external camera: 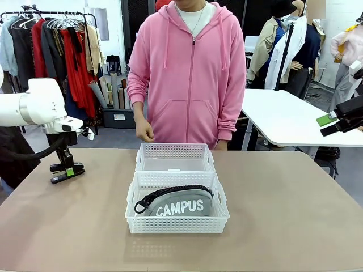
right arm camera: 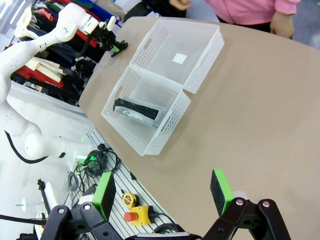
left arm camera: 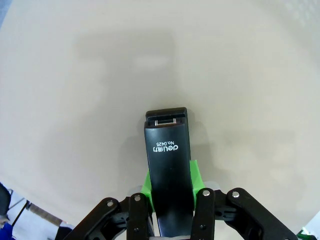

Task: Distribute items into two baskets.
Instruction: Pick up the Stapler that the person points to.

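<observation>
L wrist view, close up: left gripper (external camera: 67, 171) is clamped tight on the stapler (left arm camera: 167, 167), w/ green pads (left arm camera: 196, 172) on both its sides and bare table (external camera: 283, 215) under it. Front view, from far: that gripper sits low by the table's far left edge, well apart from both baskets. The pouch (external camera: 180, 204) lies in the near basket (external camera: 136, 218); the far basket (external camera: 176, 152) touches it behind. R wrist view, from up high: right gripper (right arm camera: 162, 191) is wide apart w/ nothing btwn its pads. Lots of bare table lies left and right of the baskets. A person's hand (external camera: 144, 131) hangs by the far edge.

Front camera across table (external camera: 283, 215), wrists above.
</observation>
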`<state>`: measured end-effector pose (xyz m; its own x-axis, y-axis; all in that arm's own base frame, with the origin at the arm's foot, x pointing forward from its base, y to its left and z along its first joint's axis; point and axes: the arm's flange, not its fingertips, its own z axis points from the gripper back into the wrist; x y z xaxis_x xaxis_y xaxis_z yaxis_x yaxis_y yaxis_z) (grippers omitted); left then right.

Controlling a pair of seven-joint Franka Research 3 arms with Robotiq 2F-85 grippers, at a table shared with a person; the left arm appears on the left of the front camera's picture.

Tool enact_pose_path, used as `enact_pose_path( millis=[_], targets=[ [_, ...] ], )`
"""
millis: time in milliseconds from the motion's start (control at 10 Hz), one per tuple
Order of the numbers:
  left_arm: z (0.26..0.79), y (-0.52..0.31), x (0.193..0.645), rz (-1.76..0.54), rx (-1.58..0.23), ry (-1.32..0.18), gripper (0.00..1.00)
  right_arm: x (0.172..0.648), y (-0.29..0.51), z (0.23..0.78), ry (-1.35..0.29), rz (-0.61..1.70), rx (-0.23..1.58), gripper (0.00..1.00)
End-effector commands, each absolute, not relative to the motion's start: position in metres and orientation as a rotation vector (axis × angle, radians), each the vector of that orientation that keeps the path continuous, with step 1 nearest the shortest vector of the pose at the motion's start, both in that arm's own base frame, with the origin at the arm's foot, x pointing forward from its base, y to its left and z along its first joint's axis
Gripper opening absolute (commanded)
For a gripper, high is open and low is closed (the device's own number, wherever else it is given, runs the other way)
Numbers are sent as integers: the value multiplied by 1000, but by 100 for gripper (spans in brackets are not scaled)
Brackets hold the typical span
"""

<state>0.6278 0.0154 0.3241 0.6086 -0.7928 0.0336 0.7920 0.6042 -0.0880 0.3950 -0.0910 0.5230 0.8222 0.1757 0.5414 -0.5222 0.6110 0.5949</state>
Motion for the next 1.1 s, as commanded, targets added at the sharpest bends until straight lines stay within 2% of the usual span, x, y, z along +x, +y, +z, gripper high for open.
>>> enact_pose_path(
  millis=[0,600,1000],
  targets=[
    [323,17,622,-930,-110,8,0,394,-90,524,-463,415,830,100],
    [331,18,621,-933,-135,7,0,394,-90,524,-463,415,830,100],
    [432,9,581,-952,-175,-100,0,394,-90,524,-463,415,830,100]
  ],
)
